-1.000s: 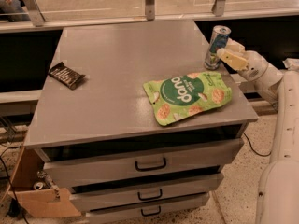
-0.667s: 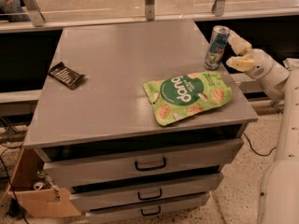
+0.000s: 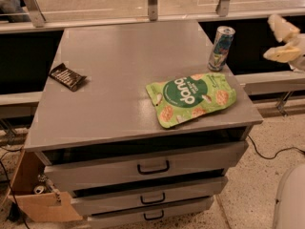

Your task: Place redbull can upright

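**A:** Three things sit on our grey cabinet top (image 3: 119,51), reading from the left. A dark snack wrapper (image 3: 69,77) lies near the left edge, and a green pouch (image 3: 190,98) lies flat toward the front right. Just behind the pouch's far corner is the redbull can (image 3: 221,48).

**B:** We see the can on its base, silver top up, close to the right rim. It is so near the pouch that we cannot tell whether they touch. Further right, off the side of the cabinet and apart from the can, hangs the gripper (image 3: 283,42). Its two fingers are spread, with nothing between them.

**A:** So we judge the task all but done. How would the can handle if we had to take it again?

**B:** We'd expect it to be light, with a thin wall that dents under a hard squeeze and a smooth skin that slips. It is tall and narrow, so a nudge near the top would tip it. We'd take it from the side, around the middle of the body, with the fingers across its width and gentle pressure.

**A:** And the containers?

**B:** On the floor at the lower left, a cardboard box (image 3: 43,208) holds something small and round that we cannot identify. Beside it are the three drawers (image 3: 95,174) under the top. Only dark gaps show above their fronts, so their contents are hidden from us.
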Controlling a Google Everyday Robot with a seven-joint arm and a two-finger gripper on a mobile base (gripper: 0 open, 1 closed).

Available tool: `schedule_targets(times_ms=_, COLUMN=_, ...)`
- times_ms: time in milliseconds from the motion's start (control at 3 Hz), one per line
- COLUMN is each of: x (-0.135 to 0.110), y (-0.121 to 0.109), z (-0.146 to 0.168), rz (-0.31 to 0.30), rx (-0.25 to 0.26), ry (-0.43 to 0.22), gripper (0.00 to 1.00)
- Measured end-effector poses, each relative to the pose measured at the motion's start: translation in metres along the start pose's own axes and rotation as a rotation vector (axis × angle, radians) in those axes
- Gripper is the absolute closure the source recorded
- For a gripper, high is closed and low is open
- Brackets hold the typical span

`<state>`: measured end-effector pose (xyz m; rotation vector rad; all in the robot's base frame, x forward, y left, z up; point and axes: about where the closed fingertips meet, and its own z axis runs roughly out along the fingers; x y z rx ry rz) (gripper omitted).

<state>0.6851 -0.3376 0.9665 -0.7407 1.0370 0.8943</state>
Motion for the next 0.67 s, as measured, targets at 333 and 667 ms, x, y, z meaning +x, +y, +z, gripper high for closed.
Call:
schedule_targets(times_ms=333, x=-0.058, y=0.002, z=-0.014, rz=-0.098, rx=0.067, ry=0.081, gripper=0.0)
schedule_targets(times_ms=667, x=-0.106, y=-0.003, z=-0.015, rz=-0.165, rx=0.149, ry=0.119, gripper=0.0)
